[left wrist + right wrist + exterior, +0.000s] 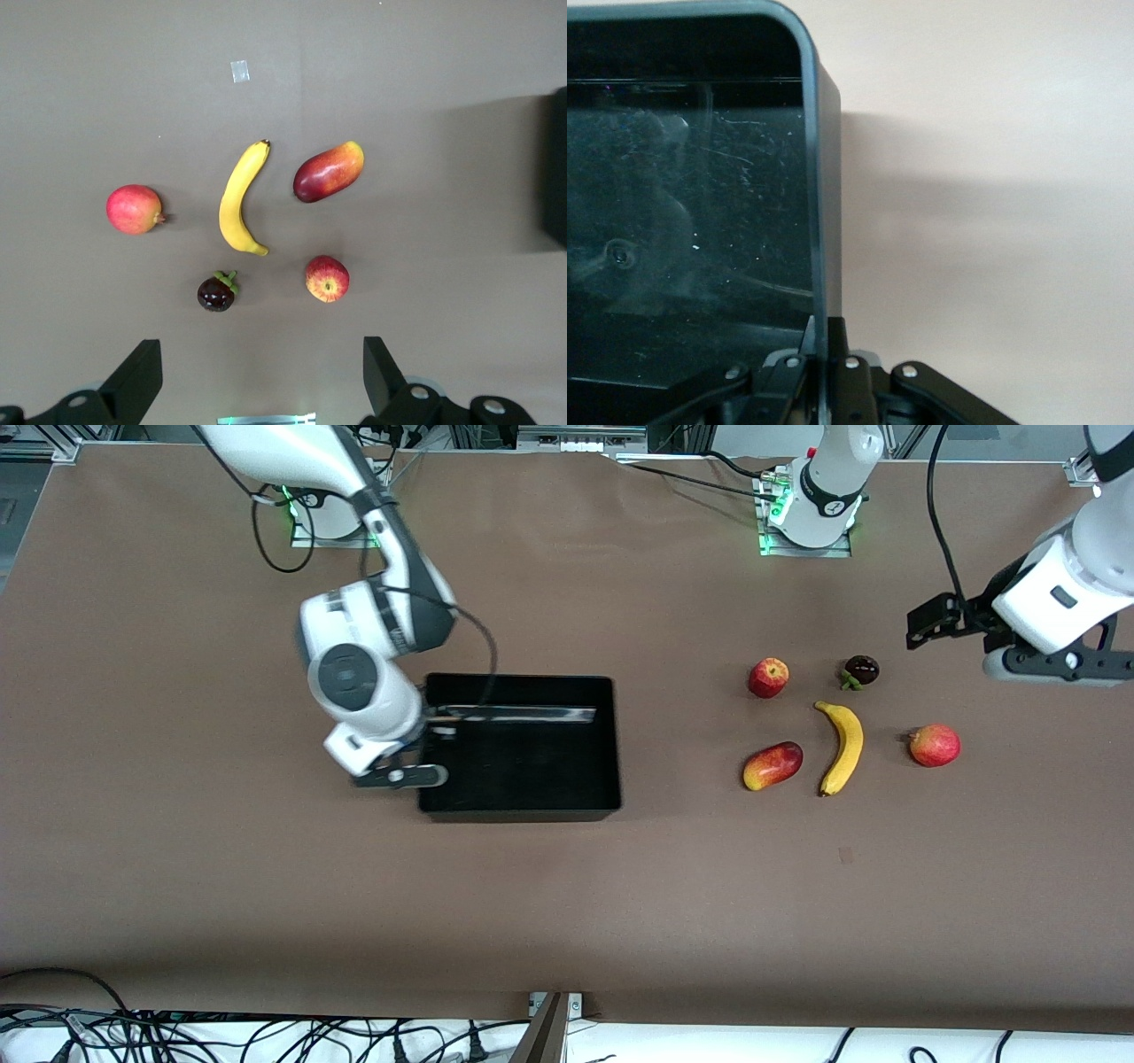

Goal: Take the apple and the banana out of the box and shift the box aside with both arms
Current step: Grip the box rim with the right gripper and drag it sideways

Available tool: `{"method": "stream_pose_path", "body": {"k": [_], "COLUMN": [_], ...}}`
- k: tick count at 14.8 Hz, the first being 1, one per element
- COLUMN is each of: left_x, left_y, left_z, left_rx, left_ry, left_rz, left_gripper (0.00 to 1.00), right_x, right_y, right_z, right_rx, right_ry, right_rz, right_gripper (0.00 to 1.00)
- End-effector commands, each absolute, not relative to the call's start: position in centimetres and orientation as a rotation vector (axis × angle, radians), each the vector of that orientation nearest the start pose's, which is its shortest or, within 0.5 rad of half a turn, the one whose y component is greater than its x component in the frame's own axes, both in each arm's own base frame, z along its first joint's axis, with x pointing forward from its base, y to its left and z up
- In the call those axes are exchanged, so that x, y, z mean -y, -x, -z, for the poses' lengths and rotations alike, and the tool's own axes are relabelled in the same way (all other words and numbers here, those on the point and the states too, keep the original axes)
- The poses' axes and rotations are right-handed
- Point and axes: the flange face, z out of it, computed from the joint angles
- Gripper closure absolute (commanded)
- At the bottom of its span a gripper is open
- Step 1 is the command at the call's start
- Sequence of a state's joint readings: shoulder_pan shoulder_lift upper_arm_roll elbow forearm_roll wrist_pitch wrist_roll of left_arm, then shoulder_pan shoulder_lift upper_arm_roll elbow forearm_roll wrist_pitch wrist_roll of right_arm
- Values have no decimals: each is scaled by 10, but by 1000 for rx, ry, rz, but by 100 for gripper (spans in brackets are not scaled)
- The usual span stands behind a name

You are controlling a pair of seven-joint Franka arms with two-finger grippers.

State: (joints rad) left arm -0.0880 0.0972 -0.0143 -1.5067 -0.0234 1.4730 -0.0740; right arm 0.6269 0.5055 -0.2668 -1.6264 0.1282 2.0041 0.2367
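The black tray (518, 811) lies mid-table. My right gripper (423, 755) is shut on the tray's wall at the right arm's end, one finger inside and one outside; the right wrist view shows this grip (824, 324) on the rim (819, 177). The banana (842, 747) and the small red apple (768, 677) lie toward the left arm's end; they also show in the left wrist view, the banana (241, 198) and the apple (327, 278). My left gripper (1056, 666) hangs open and empty in the air over the table beside the fruit (260, 354).
A mango (772, 765) lies beside the banana, nearer the front camera than the apple. A dark mangosteen (860, 670) and a round red fruit (935, 745) lie close by. Cables run along the table's front edge.
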Motion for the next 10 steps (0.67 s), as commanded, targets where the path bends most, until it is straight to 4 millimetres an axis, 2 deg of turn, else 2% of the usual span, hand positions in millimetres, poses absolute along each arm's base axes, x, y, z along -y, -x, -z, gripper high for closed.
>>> {"method": "stream_pose_path", "body": {"k": [1, 3, 4, 6, 9, 10], "left_x": [67, 65, 63, 65, 62, 58], "left_y": [-579, -576, -576, -576, -576, -573], "left_z": [-595, -608, -609, -610, -612, -619], "left_rx": [-45, -34, -34, -26, -33, -21], "left_ry": [3174, 3178, 3180, 3171, 3147, 3152], "left_rz": [-204, -175, -168, -159, -145, -119], "left_gripper": [0, 0, 0, 0, 0, 0], "right_x": [-189, -133, -110, -52, -1, 11], "right_y": [-625, -630, -631, -633, -624, -619], "right_z": [-332, -325, -319, -309, -283, -272], "right_rx": [247, 239, 241, 232, 222, 207], "right_ry": [3163, 3151, 3143, 3128, 3102, 3108], "right_rz": [-200, -235, -250, -282, -254, -236], "right_gripper": [100, 100, 100, 100, 100, 100]}}
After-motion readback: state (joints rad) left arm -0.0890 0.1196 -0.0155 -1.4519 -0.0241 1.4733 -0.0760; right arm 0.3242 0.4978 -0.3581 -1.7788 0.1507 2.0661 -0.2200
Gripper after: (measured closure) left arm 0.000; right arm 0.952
